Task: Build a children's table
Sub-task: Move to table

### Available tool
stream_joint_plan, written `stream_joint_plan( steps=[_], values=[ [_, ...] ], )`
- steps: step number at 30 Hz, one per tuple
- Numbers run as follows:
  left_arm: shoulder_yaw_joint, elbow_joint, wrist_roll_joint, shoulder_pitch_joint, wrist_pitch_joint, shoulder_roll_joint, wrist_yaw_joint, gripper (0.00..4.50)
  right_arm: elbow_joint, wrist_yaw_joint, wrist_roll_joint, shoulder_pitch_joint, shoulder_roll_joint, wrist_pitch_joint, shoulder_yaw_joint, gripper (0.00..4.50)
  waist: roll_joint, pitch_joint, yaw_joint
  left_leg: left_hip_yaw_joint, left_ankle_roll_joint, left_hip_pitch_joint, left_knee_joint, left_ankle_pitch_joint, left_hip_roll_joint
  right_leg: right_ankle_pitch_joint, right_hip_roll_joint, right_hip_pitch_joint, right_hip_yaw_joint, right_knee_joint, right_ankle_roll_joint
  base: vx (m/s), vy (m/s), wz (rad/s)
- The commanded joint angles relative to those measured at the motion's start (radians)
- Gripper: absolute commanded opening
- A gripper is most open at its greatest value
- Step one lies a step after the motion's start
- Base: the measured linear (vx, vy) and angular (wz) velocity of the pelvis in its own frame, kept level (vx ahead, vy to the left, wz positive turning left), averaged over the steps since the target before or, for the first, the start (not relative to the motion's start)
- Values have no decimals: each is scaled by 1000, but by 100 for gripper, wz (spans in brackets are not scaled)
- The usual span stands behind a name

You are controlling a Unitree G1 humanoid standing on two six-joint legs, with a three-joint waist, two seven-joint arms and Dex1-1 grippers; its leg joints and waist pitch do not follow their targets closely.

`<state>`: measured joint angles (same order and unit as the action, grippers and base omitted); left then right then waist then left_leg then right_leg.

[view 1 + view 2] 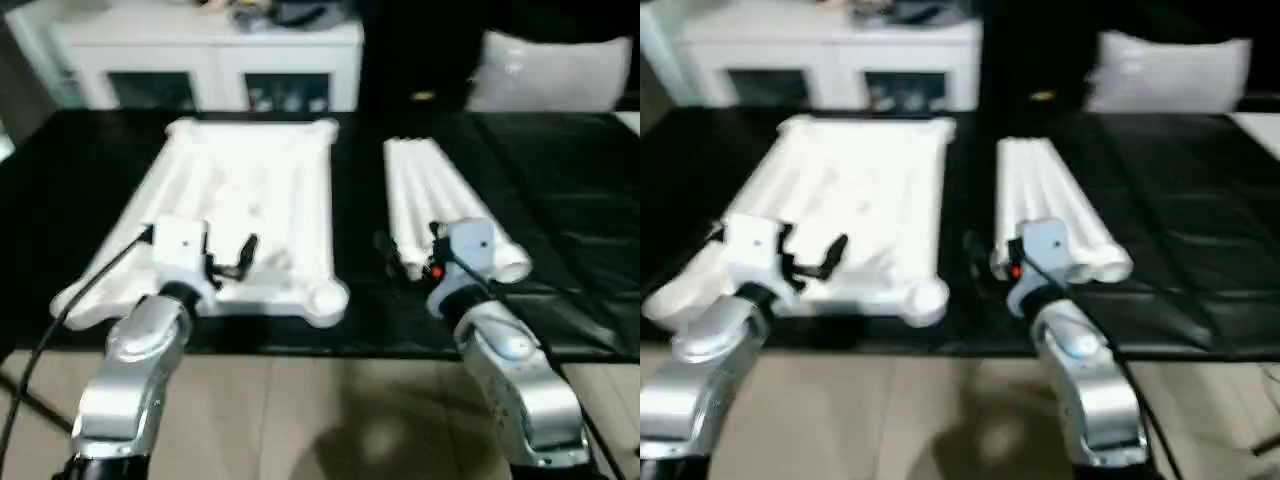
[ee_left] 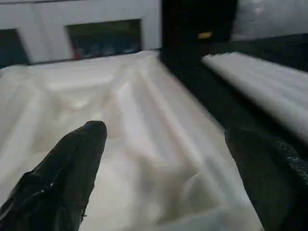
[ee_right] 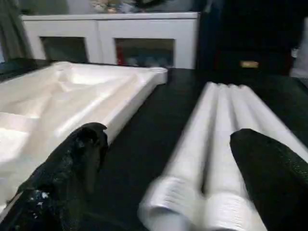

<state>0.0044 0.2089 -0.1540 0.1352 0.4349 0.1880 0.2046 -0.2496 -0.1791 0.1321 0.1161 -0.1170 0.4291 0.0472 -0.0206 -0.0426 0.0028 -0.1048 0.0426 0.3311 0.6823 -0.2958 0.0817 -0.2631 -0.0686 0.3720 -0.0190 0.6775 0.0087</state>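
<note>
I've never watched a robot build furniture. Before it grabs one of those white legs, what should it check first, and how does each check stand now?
1. Table top lies underside up on the black surface: ok.
2. Legs lie bundled beside the top, apart from it: ok.
3. Right gripper open, over the legs' near ends: ok.
4. Left gripper open, holding nothing, over the top: ok.
5. Near corner socket free of obstruction: cannot tell.
6. All four legs present: cannot tell.

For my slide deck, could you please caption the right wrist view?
Open right gripper poised above white table legs on a black surface, upturned tabletop alongside.
</note>
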Motion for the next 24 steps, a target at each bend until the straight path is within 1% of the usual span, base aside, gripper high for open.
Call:
stream_joint_plan(
  steps=[1,2,3,4,5,6,7,8,9,10,11,12,13,14,15,16,17,18,19,20,21,22,23,24],
  values=[
    [19,-7,2,11,-11,19,-1,443,11,3,0,20,8,-4,-6,450,31,46,41,30,28,95,56,6,26,-638,-160,-120,140,-185,-24,111,-72,-13],
    [23,-10,0,11,-12,15,-1,443,16,5,0,21,7,-4,-9,450,25,48,41,33,17,107,50,29,30,-596,-153,-129,134,-180,-71,111,-72,-13],
    [27,-12,-1,11,-13,13,-1,443,20,6,-1,21,7,-3,-11,450,13,34,44,34,7,103,19,64,43,-547,-131,-121,102,-189,-156,104,-38,-4],
    [28,-13,-1,10,-14,12,-1,443,24,10,-1,23,7,-2,-14,450,-9,35,46,26,10,82,-43,82,61,-507,-93,-113,59,-190,-206,110,29,1],
    [28,-14,-1,10,-15,10,0,443,29,15,0,25,7,0,-17,450,-29,39,45,20,5,60,-80,75,76,-488,-76,-110,32,-192,-212,110,29,1],
    [24,-17,2,13,-17,7,0,443,40,21,3,31,4,-1,-27,450,-46,28,14,54,9,24,-157,-129,127,-409,-10,-83,-14,-146,-171,131,76,-3],
    [20,-18,3,15,-19,6,0,443,44,21,5,34,3,0,-32,450,-66,34,-8,97,17,-57,-181,-339,170,-291,8,-28,-25,-88,-171,136,69,-1],
    [17,-21,4,19,-23,5,-2,443,51,18,7,39,0,1,-37,450,-66,53,-21,122,42,-88,-189,-359,184,-195,4,-25,-29,-56,-169,136,69,-1],
    [16,-24,5,23,-27,1,-6,443,56,15,5,43,-5,1,-39,450,-73,62,-31,150,153,-121,-186,-266,192,-73,2,10,-35,-13,-112,131,47,3],
    [16,-25,5,25,-29,-1,-8,443,59,14,3,45,-6,0,-39,450,-61,63,-41,158,233,-129,-178,-180,196,-47,-4,29,-34,2,-72,136,18,2],
    [15,-26,5,25,-31,-1,-9,443,62,13,-3,47,-9,-2,-38,450,-41,54,-38,145,334,-123,-167,-86,195,-22,-25,48,-19,7,-19,136,18,2],
    [15,-27,6,25,-32,-2,-10,443,64,12,-7,49,-11,-3,-38,450,-11,52,-35,97,338,-84,-147,-44,142,35,-50,18,9,-57,-34,120,-22,13],
    [12,-30,8,27,-34,-3,-11,443,67,9,-10,54,-12,-2,-41,450,35,62,4,-9,244,39,-40,-45,3,120,-101,-127,99,-141,-129,128,-50,10],
    [12,-31,10,27,-36,-3,-13,443,64,8,-8,53,-11,1,-43,450,30,64,24,4,198,94,16,-26,16,84,-177,-186,150,-166,-168,128,-50,10],
    [12,-31,11,27,-37,-4,-14,443,64,8,-8,53,-11,1,-43,450,32,69,33,22,96,135,42,80,37,183,-176,-200,127,-142,-191,125,-49,-7],
    [9,-32,22,27,-43,-1,-18,443,59,8,-5,51,-11,7,-43,450,26,64,39,28,55,138,20,137,39,271,-147,-184,102,-127,-191,102,-29,-17],
    [8,-32,20,26,-48,-1,-11,443,58,9,-4,48,-12,11,-42,450,10,67,32,31,11,129,-54,266,53,445,-83,-163,43,-86,-188,102,-29,-17],
    [8,-33,16,26,-52,-1,-4,443,58,9,-4,48,-13,13,-42,450,-38,80,36,35,10,70,-108,386,81,504,-41,-119,-6,-66,-151,57,-4,-11],
    [7,-34,16,27,-54,0,2,443,61,9,-1,48,-14,15,-43,450,-57,88,19,89,112,20,-87,536,152,466,-16,-66,-12,-17,-105,0,0,0],
    [3,-34,20,29,-55,2,4,443,65,9,4,49,-15,18,-44,450,-56,95,14,115,153,-18,-74,678,180,404,-31,-29,-1,-13,-94,0,0,0],
    [3,-31,23,26,-56,5,4,443,69,9,1,49,-16,19,-38,450,-63,104,19,82,118,-59,-44,846,231,295,-65,26,54,-37,-62,0,0,0],
    [4,-29,25,25,-57,6,4,443,73,8,-1,49,-18,20,-34,450,-20,98,41,25,45,-33,-42,730,188,341,-74,14,88,-47,-43,3,43,-37],
    [6,-27,24,23,-57,7,5,443,76,8,-4,50,-18,18,-30,450,-6,89,63,-24,5,16,-40,586,131,420,-63,-16,112,-55,-35,3,43,-37],
    [9,-26,24,21,-56,9,4,443,79,8,-5,52,-16,13,-29,450,23,81,102,-41,-67,80,-18,176,83,457,-80,-59,199,-94,10,-29,45,-57]
  ],
)
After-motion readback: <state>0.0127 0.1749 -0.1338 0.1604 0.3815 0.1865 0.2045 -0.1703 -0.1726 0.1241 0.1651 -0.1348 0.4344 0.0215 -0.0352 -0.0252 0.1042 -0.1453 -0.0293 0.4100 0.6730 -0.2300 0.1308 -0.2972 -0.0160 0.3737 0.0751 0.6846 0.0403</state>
